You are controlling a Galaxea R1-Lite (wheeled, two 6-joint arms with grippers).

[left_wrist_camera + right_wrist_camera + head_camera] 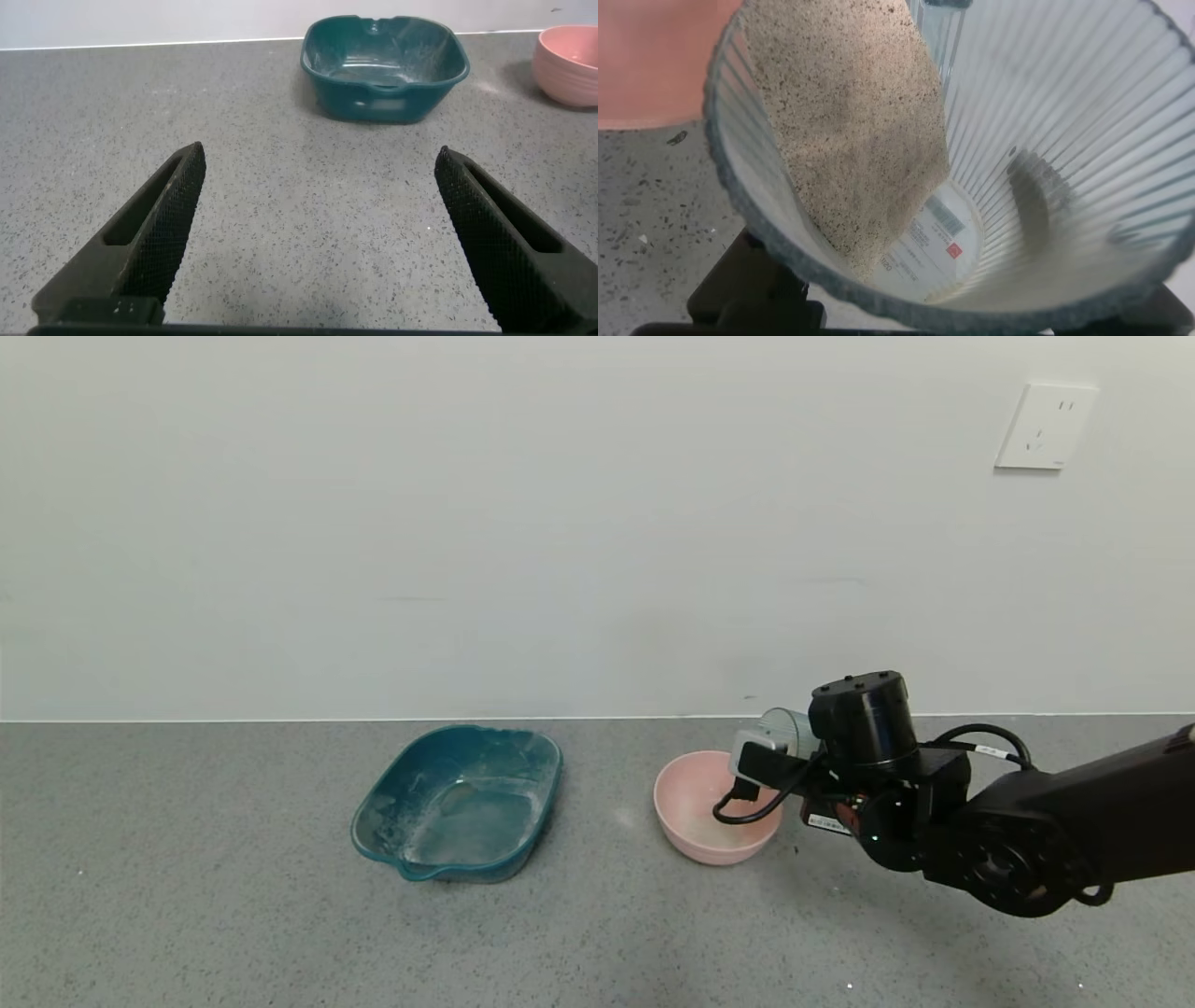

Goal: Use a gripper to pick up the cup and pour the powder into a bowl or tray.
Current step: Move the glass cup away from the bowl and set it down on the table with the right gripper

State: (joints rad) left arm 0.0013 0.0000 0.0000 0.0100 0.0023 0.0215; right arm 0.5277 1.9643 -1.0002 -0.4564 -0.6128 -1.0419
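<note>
A grey speckled counter [233,915] runs below a pale wall [467,523] that carries a white socket [1046,427] at upper right. The black right arm [1055,831] reaches in from the right side, its wrist above the counter beside the bowl. A teal tray [373,817] dusted with white sits left of centre, well apart from the pink bowl [681,826] to its right. The right gripper [780,761] hangs at the bowl's right rim, pinching the cup [789,726], which lies tipped on its side over that rim. In the right wrist view the ribbed cup [1064,140] fills the frame, a tan, speckled-looking mass of powder [850,131] banked along one inner wall toward the rim, the bowl [654,56] showing pink beyond it. The left gripper [318,238] is well up over bare counter, away from the tray [383,89] and bowl [570,65], its black fingers [154,233] spread wide with nothing between them
</note>
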